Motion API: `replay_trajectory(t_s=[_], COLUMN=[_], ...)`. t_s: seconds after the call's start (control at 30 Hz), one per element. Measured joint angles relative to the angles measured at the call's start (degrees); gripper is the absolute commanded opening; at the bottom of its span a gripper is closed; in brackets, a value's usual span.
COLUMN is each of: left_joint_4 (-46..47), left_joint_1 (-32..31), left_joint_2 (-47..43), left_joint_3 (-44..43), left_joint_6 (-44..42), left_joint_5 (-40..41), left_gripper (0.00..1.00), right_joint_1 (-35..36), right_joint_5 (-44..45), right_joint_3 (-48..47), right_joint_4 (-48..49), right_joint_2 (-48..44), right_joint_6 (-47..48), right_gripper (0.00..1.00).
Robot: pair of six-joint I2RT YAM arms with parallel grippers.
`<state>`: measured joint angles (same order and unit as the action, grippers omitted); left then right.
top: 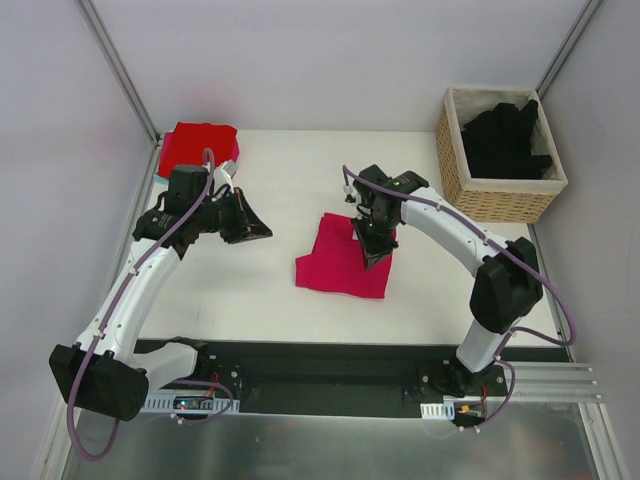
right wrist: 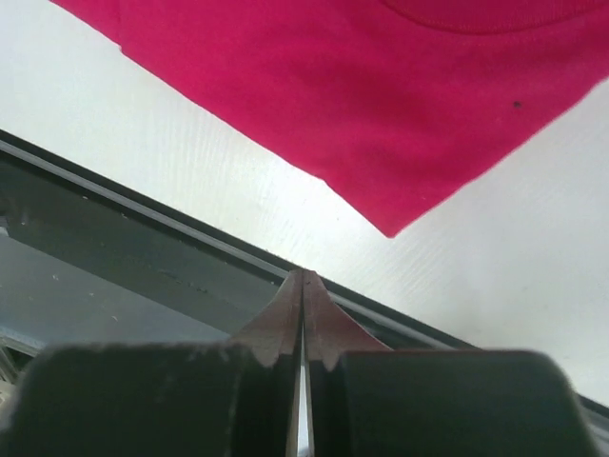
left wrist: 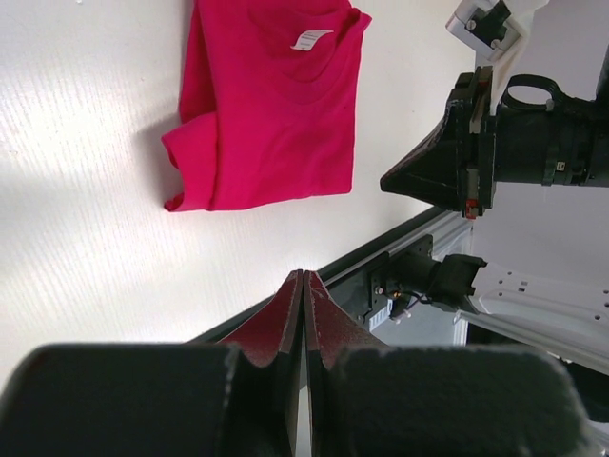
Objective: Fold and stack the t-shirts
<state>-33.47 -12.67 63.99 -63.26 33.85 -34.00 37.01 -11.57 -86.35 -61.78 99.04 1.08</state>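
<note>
Well left of the wicker basket (top: pixel 497 200), the magenta-pink t-shirt (top: pixel 345 262) is plain, with a small white label (left wrist: pixel 309 38); farther left of the basket, the red t-shirt (top: pixel 197 145) is a brighter, plain red. The basket is tan weave with a pale lining and holds black t-shirts (top: pixel 505 140). The table (top: pixel 290 180) is white, and the arms (top: pixel 140 290) are white with black joints and purple cables (top: pixel 212 168).

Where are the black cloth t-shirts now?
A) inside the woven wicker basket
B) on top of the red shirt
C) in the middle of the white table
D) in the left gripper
A: the black cloth t-shirts lie heaped inside the woven wicker basket at the far right.
</note>
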Motion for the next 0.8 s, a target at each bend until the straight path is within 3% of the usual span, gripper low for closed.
replay_trajectory(t_s=[0.4,0.8], left_joint_4=[0.17,0.17], left_joint_1=[0.02,0.02], left_joint_2=[-0.61,-1.75], left_joint_3=[0.0,-0.02], left_joint_6=[-0.07,0.02], left_joint_5=[1.7,2.16], left_gripper=[0.0,0.0], right_joint_1=[0.42,4.04], right_joint_5=[-3.89,1.53], right_joint_3=[4.37,-0.57], right_joint_4=[21.16,23.41], right_joint_2=[1.7,16.7], right_joint_6=[0.87,2.43], right_gripper=[0.01,0.01])
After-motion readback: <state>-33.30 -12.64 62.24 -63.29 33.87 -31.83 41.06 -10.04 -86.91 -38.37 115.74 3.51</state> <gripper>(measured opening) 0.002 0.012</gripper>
